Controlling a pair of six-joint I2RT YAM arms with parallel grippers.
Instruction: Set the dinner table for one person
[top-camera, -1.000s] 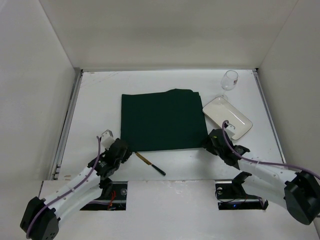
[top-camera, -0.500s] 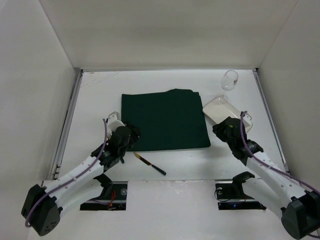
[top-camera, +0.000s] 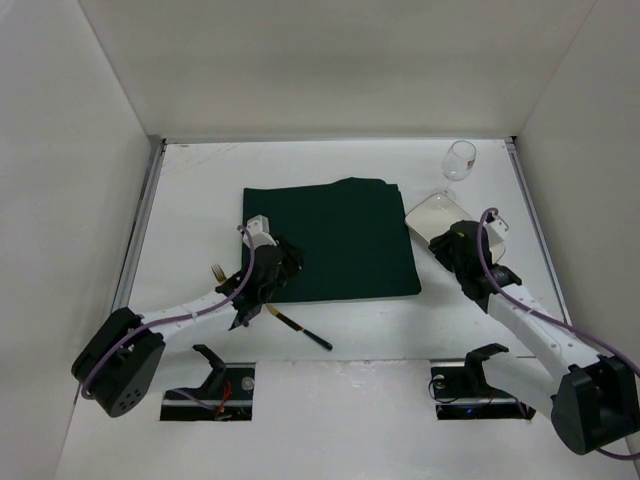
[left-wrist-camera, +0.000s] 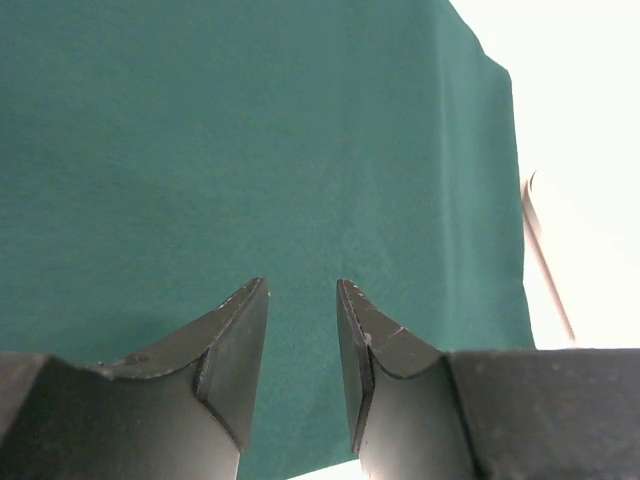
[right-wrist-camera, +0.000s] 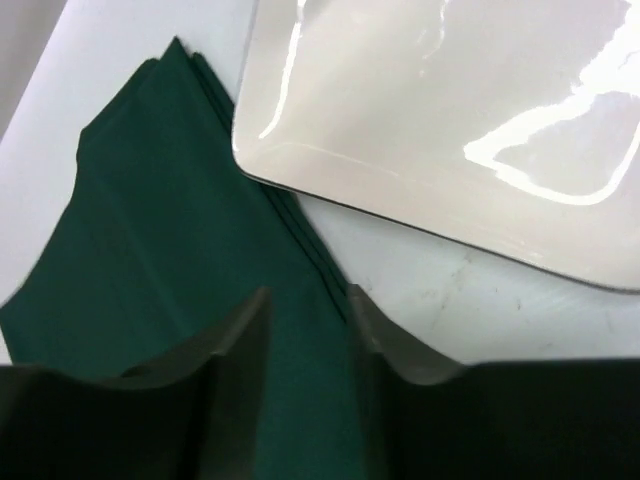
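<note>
My right claw (right-wrist-camera: 305, 298), parted a crack and empty, hangs over the green cloth (right-wrist-camera: 150, 250) at its right edge; the plate (right-wrist-camera: 430, 110) lies just ahead on the dinner table (top-camera: 190, 200), long axis slanting far-left to near-right; my left claw (left-wrist-camera: 300, 290), likewise parted and empty, is farther off

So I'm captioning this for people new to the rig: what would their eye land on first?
The dark green cloth, spread square in the middle of the white dinner table, stands out most. The left fingers hang open over its near left part and the right fingers over its right edge, beside a glossy white plate. A wine glass stands alone in the far right corner.
</note>
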